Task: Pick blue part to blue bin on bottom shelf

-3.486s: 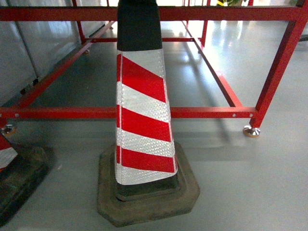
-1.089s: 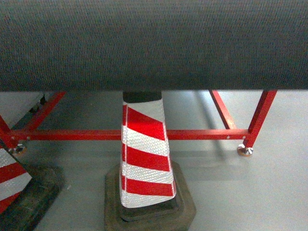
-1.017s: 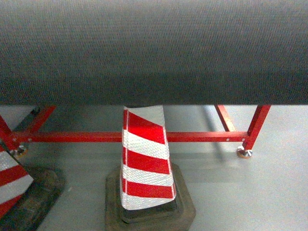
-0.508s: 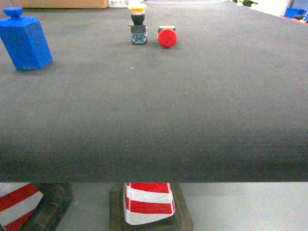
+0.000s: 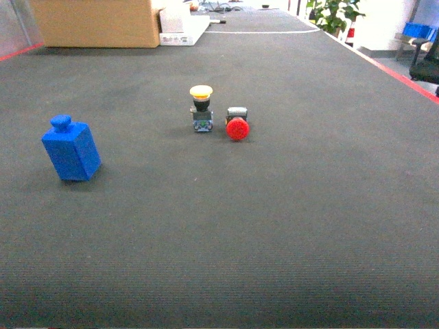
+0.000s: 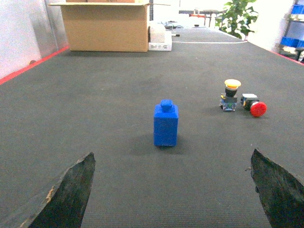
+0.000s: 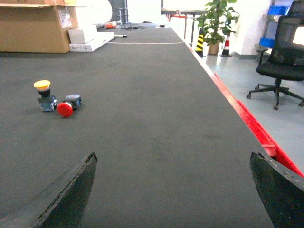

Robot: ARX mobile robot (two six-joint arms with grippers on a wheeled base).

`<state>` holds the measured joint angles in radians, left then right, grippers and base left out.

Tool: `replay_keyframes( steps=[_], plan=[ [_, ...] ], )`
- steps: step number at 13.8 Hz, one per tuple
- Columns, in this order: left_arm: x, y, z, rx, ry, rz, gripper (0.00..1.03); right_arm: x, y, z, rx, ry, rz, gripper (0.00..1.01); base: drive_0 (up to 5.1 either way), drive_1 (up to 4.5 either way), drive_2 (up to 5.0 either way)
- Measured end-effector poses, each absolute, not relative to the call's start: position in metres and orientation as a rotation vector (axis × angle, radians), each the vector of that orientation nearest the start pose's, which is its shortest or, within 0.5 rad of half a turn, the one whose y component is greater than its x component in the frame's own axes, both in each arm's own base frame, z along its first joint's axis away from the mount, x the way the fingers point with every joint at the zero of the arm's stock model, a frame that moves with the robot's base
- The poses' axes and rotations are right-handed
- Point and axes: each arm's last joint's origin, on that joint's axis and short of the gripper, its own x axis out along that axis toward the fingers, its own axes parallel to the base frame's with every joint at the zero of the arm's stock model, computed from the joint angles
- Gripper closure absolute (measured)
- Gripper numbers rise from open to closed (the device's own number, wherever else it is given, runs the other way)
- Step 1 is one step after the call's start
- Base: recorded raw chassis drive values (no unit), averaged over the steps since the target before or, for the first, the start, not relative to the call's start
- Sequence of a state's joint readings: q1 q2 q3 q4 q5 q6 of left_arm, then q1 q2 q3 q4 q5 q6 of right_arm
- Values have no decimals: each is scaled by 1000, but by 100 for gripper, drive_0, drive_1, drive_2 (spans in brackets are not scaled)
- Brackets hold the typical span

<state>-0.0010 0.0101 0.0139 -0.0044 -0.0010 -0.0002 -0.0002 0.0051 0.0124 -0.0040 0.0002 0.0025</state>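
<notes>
The blue part, a small block with a knob on top, stands upright on the dark table mat at the left. In the left wrist view the blue part stands straight ahead of my left gripper, which is open and a little short of it, with nothing between its fingers. My right gripper is open over bare mat near the table's right side. Neither gripper shows in the head view. Blue bins on a shelf are in view at the far right.
A yellow push button and a red push button sit together mid-table, right of the blue part. A cardboard box stands at the far left end. The red table edge runs along the right, with an office chair beyond.
The head view has risen from the striped cone and red frame under the table, past the table's front edge, to the tabletop. The blue part and buttons are now fully in view.
</notes>
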Motion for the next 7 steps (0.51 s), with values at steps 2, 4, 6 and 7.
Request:
replay_keyframes(
  steps=[2, 4, 6, 7],
  plan=[
    [97, 0, 167, 1, -3, -1, 5, 97, 0, 167, 3, -6, -1, 3, 0, 0, 0],
    [97, 0, 167, 1, 1, 1, 5, 97, 0, 167, 2, 0, -2, 3, 0, 0, 0],
    [97, 0, 167, 1, 1, -1, 5, 97, 0, 167, 2, -2, 0, 3, 0, 0, 0],
    [97, 0, 167, 1, 1, -1, 5, 97, 0, 167, 2, -2, 0, 3, 0, 0, 0]
  ],
)
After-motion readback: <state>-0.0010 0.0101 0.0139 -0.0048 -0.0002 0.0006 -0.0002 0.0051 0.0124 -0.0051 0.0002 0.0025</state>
